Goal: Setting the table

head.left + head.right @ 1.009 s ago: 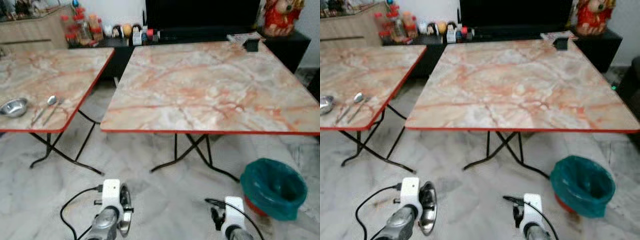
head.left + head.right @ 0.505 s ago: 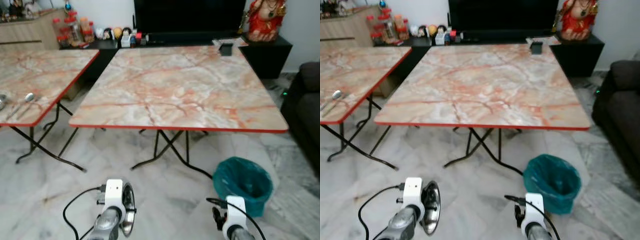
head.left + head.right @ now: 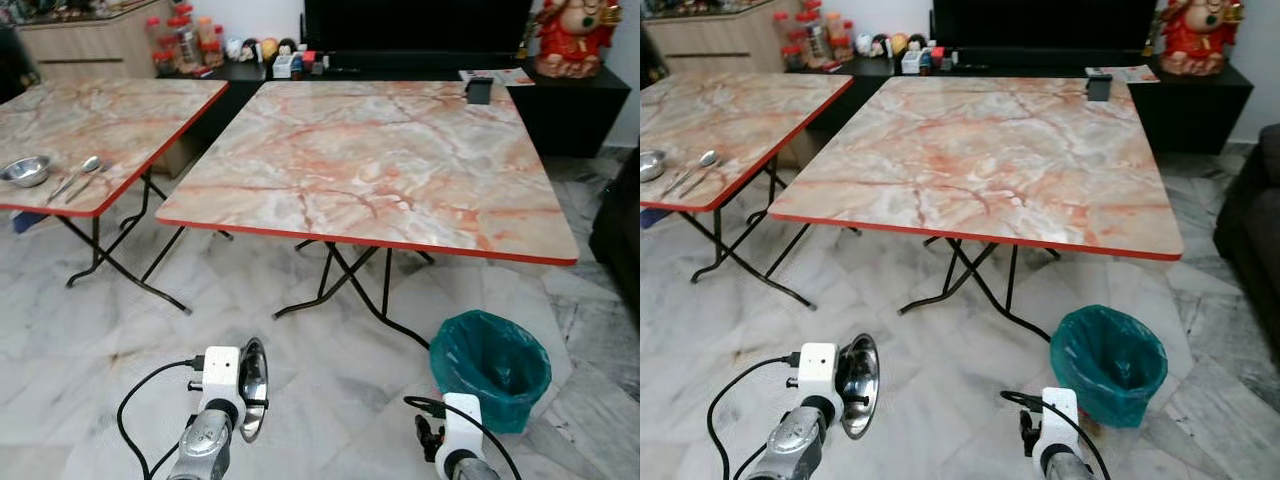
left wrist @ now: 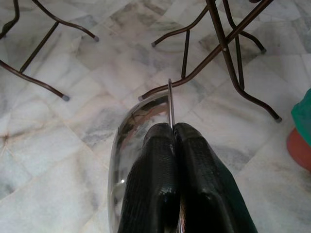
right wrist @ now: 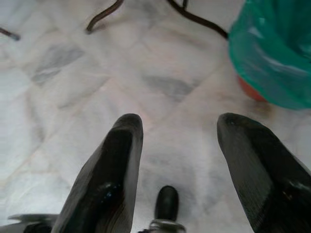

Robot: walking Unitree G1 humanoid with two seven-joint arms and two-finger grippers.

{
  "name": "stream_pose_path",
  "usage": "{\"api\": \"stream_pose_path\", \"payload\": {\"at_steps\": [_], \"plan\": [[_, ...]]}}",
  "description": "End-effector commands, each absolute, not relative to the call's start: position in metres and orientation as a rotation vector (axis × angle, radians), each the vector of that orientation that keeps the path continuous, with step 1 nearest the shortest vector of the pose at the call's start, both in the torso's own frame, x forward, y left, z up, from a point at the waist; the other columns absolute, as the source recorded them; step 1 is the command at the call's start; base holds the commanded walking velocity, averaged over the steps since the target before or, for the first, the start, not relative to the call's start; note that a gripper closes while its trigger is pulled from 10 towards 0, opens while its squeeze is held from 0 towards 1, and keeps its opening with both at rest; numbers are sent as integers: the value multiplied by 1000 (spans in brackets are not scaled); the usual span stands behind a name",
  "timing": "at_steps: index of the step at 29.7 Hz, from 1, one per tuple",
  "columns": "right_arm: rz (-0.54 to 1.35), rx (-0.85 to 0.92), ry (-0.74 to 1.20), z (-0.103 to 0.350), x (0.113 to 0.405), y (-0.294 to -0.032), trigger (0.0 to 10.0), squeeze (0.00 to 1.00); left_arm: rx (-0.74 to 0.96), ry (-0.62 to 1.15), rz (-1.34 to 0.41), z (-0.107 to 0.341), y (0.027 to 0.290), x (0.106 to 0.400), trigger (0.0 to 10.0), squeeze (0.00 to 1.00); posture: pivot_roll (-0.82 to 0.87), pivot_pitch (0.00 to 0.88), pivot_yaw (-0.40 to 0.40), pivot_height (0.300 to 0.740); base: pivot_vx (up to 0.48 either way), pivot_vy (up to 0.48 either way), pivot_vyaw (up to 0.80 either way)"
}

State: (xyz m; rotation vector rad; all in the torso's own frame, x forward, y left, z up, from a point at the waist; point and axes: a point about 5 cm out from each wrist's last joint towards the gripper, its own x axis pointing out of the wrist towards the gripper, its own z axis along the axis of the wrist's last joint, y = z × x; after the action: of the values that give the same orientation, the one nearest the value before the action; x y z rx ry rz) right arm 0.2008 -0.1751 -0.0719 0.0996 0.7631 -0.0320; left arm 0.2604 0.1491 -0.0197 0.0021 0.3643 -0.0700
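Gleaming and shallow, our steel bowl (image 3: 252, 388) is carried on edge high over the marble floor (image 3: 90, 330), in front of the near red edge of the big marble-patterned table (image 3: 380, 160). Our left gripper (image 4: 173, 141) pinches the bowl's thin rim, both pads pressed tight against it. Our right gripper (image 5: 180, 145) hangs with fingers spread wide and nothing between them, near the green-lined bin (image 3: 490, 368). On the side table's (image 3: 110, 110) near edge sit another bowl (image 3: 25, 171) and a spoon and a fork.
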Motion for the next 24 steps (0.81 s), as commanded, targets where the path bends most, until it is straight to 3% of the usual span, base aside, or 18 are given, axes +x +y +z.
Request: {"api": "stream_pose_path", "payload": {"at_steps": [1,8,16,24], "plan": [[-31,106,766,-71,204,-173,10000,0,19,348,-88,-16,147,265,10000,0,-19,0,46,740,0,0,0],[-38,107,771,-71,204,-174,10000,0,-10,346,-92,-14,144,269,10000,0,-40,0,54,740,0,0,-429],[-44,103,758,-70,204,-176,10000,0,-8,339,-107,-11,141,272,10000,0,-45,0,53,740,0,0,0],[-33,100,765,-71,204,-175,10000,0,-5,337,-107,-11,141,271,10000,0,-39,0,48,740,295,0,-267]]}}
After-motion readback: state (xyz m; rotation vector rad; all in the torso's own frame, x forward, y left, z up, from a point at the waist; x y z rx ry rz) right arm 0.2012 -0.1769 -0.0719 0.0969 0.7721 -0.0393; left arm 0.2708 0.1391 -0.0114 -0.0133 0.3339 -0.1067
